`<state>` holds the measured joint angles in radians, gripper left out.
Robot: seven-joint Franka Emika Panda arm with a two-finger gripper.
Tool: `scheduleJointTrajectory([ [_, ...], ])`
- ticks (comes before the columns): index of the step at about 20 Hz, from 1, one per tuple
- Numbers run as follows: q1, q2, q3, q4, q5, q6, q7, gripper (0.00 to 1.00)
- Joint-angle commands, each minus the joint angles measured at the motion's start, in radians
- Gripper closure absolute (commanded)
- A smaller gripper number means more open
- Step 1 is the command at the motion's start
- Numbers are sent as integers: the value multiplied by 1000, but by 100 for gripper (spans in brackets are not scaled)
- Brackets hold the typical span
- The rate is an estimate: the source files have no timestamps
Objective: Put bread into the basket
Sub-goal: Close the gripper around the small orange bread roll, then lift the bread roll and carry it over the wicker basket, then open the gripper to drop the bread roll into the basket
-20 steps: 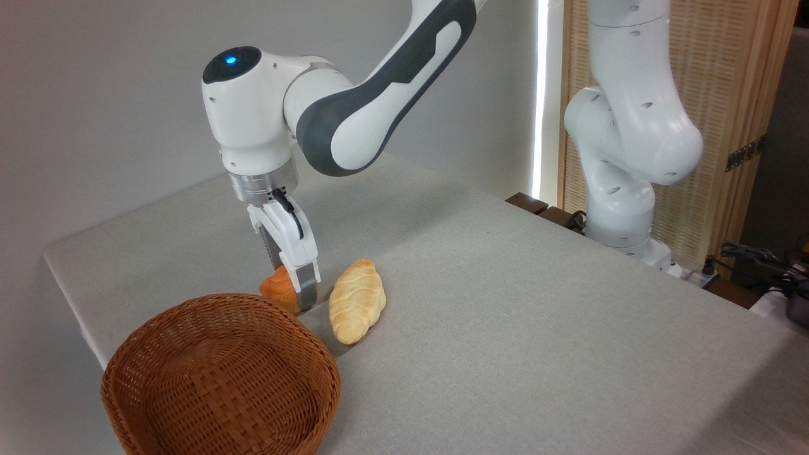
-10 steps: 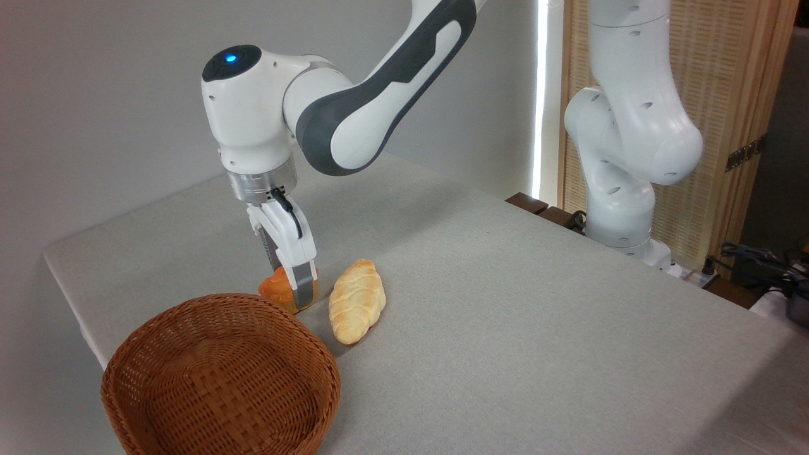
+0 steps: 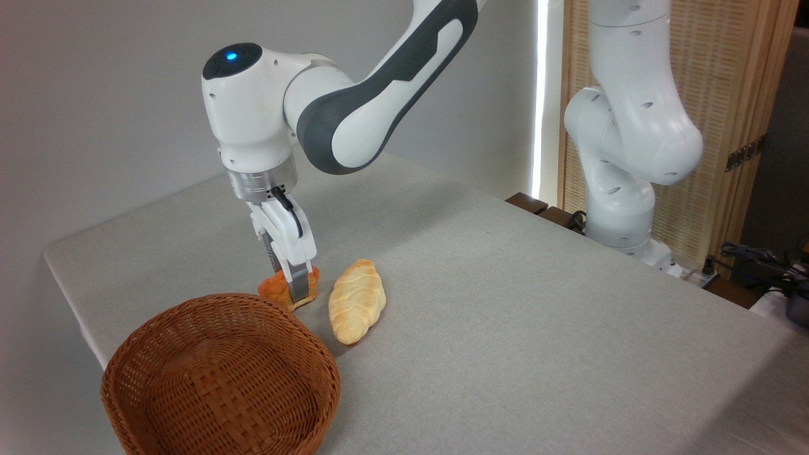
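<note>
The bun (image 3: 278, 292) is orange-brown on top, paler gold along its lower edge. Beside it, the oblong loaf (image 3: 356, 309) is pale yellow with light ridges, browned a little at the crests. The wicker basket (image 3: 221, 378) is reddish brown — a tight crosshatch weave on the floor, braided bands around the rim. The tablecloth (image 3: 505, 316) is plain light grey. The Panda arm (image 3: 354, 95) is glossy white with dark grey panels, a blue light glowing at its wrist joint, and a silver ring above the white, grey-tipped gripper (image 3: 293, 278). Behind — a pale, finely woven tan screen (image 3: 733, 76) framed in light wood.
</note>
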<state>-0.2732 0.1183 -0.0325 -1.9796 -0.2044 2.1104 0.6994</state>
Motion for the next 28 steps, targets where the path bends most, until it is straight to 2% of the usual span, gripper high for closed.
scheduleJointTrajectory([
  [1, 3, -37, 16, 2, -3, -47, -14, 59],
  [3, 8, -61, 19, 5, -3, -70, -12, 56],
  [6, 9, -98, 60, 7, -3, -131, 2, 56],
  [10, 9, -132, 112, 25, -9, -138, 6, 55],
  [16, 11, -123, 164, 108, -10, -116, 3, 54],
  [19, 9, -97, 164, 111, -10, -9, 6, 40],
  [20, 8, -85, 160, 111, -3, 31, 6, 27],
  [21, 8, -75, 158, 111, -1, 66, 5, 17],
  [23, 6, -59, 157, 111, -1, 124, 5, 7],
  [25, 5, -42, 155, 111, 0, 160, 5, 0],
  [28, -1, -32, 155, 111, 2, 183, 5, 0],
])
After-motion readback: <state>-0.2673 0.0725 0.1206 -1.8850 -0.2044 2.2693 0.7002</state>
